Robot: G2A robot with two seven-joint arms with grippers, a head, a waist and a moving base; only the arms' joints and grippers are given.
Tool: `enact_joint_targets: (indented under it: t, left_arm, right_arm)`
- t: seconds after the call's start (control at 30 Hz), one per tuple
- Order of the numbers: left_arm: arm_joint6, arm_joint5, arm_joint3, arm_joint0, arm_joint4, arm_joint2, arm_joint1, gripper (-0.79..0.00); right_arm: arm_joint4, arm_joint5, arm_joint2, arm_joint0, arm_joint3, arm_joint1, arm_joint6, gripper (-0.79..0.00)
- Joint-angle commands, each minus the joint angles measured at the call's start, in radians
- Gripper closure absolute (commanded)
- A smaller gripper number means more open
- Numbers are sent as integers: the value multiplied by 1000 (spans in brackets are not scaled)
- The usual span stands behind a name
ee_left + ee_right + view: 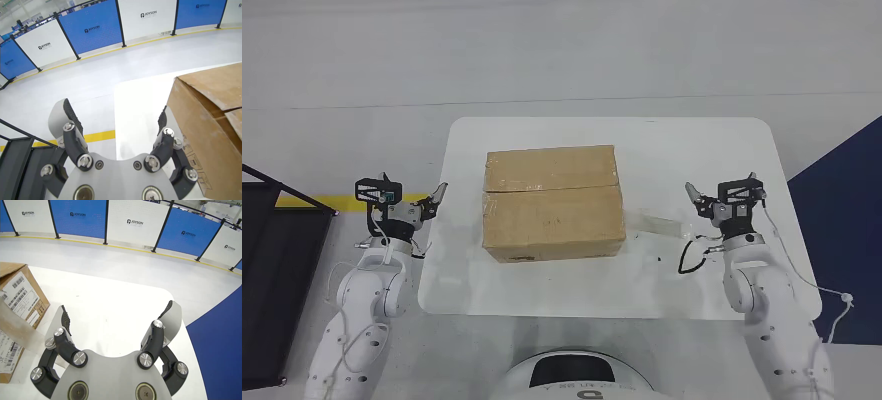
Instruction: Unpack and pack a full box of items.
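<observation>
The cardboard box [554,203] sits shut in the middle of the white table [542,290]. Its top flaps meet along a seam that runs from one gripper's side to the other. It lies between the two grippers, and neither one touches it.

The left gripper [425,205] hangs at the table's edge with its fingers spread wide and nothing between them. In the left wrist view the left gripper [115,108] has bare table and floor showing in its gap. The box [208,113] lies outside the inner finger [162,117], near it but apart. At the box's corner one flap stands slightly raised, leaving a dark slit at the seam.

The right gripper [704,203] hovers over the table on the box's other end, also wide open and empty. In the right wrist view the right gripper [117,306] has only white tabletop inside its span. The box [24,291] lies beyond the inner finger [65,317], with a stretch of table between them. That end of the box carries white barcode labels [20,292]. A strip of clear tape [20,328] trails from it down toward that finger.

A black rack [272,260] stands on the floor outside the left gripper's outer finger. A yellow floor line [98,135] runs past it. Blue and white fence panels [90,30] ring the floor beyond both sets of fingertips.
</observation>
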Motion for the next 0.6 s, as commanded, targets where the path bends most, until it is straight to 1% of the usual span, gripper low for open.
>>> enact_joint_targets:
  t: [0.0, 0.17, 0.33, 0.47, 0.57]
  left_arm:
    - [0, 0, 0, 0, 0, 0, 0, -785]
    - [0, 0, 0, 0, 0, 0, 0, -785]
    - [0, 0, 0, 0, 0, 0, 0, -785]
    - [0, 0, 0, 0, 0, 0, 0, -785]
    - [0, 0, 0, 0, 0, 0, 0, -785]
  right_arm:
    - [18, -56, -18, 29, 15, 0, 20, -785]
    - [27, -137, -68, 108, 65, -3, 59, -785]
    - [38, -210, -114, 165, 107, -6, 103, -785]
    - [106, -359, -139, 201, 147, -4, 114, -785]
    - [167, -450, -139, 227, 184, -2, 116, -785]
